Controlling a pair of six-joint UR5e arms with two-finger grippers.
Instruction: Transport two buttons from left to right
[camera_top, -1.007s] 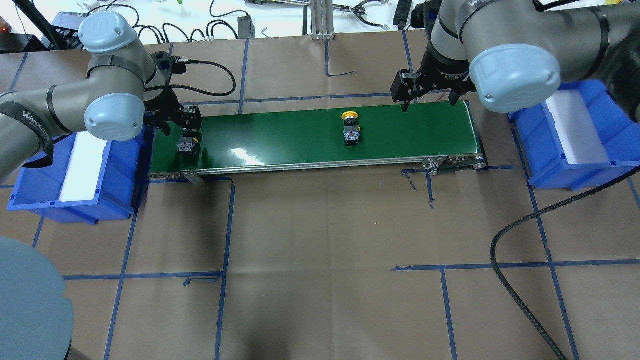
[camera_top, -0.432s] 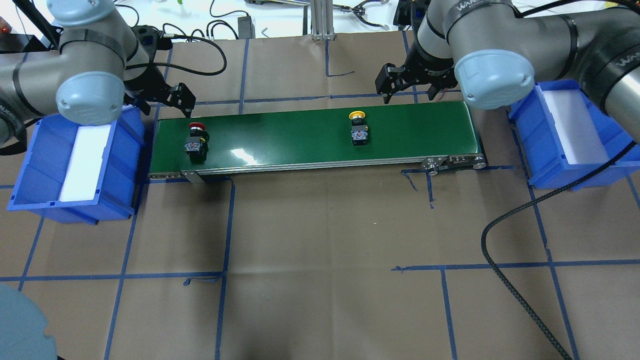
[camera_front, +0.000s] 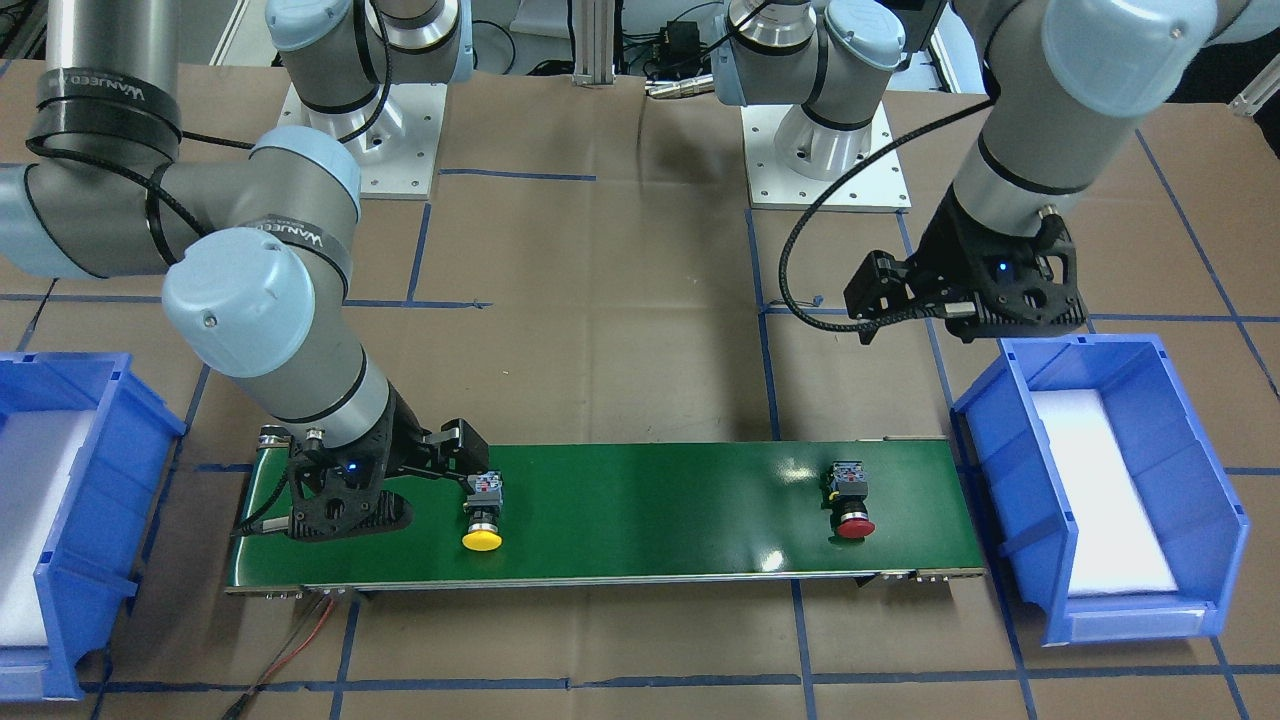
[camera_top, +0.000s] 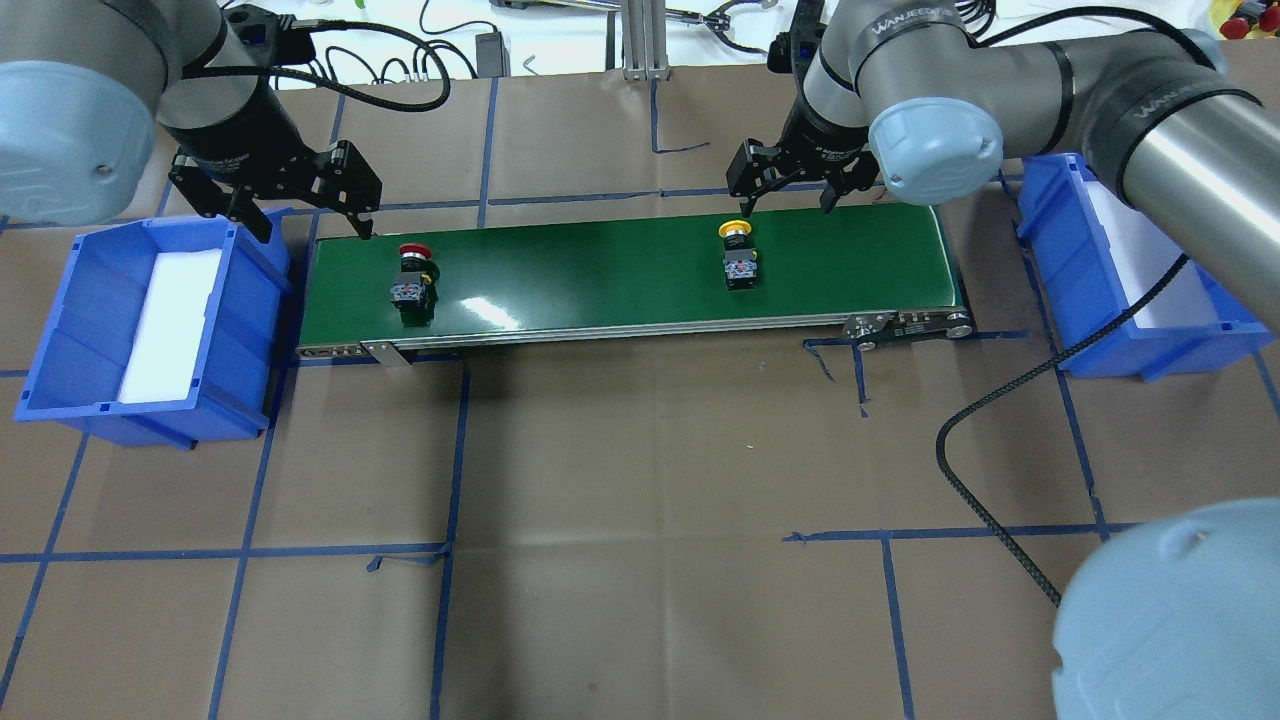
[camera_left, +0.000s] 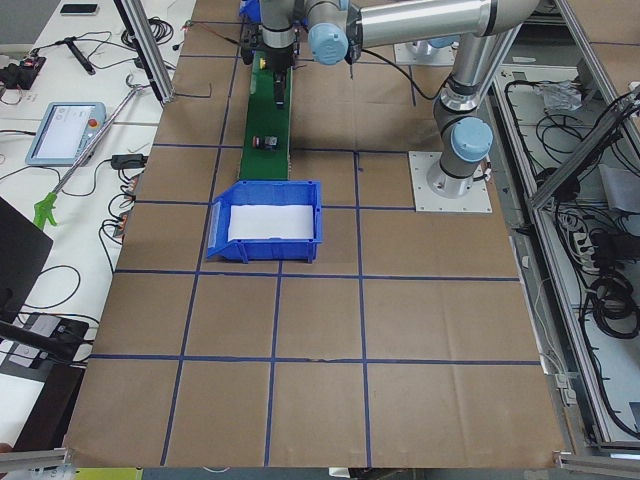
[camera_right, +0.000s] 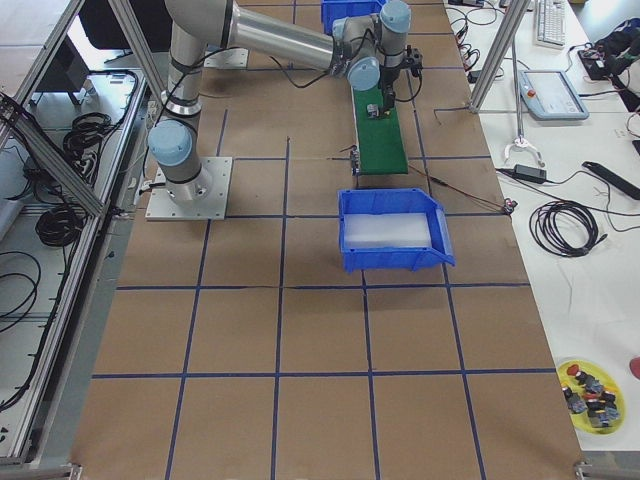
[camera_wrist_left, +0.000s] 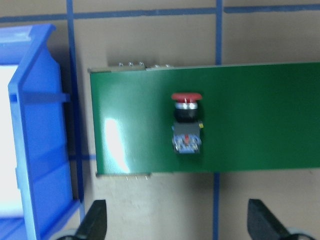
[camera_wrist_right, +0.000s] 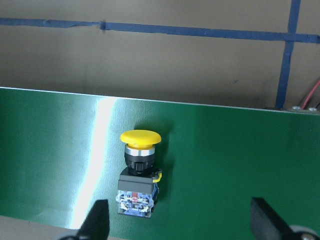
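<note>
The red-capped button (camera_top: 413, 277) lies on its side near the left end of the green conveyor belt (camera_top: 600, 270). The yellow-capped button (camera_top: 738, 258) lies further right on the belt. My left gripper (camera_top: 305, 215) is open and empty, raised over the belt's far-left corner, apart from the red button (camera_wrist_left: 186, 122). My right gripper (camera_top: 788, 195) is open and empty, just behind the yellow button (camera_wrist_right: 139, 170), not touching it. In the front view the red button (camera_front: 851, 497) is at the right and the yellow button (camera_front: 484, 510) is beside the right gripper (camera_front: 420, 480).
A blue bin (camera_top: 60, 330) with a white liner stands off the belt's left end. Another blue bin (camera_top: 1060, 290) stands off its right end. A black cable (camera_top: 990, 480) loops over the brown table at the right. Blue tape lines mark the table.
My left gripper has let go of the red button and pulled up and back to the left. Both buttons have drifted right on the belt. My right gripper has moved left toward the yellow button.
</note>
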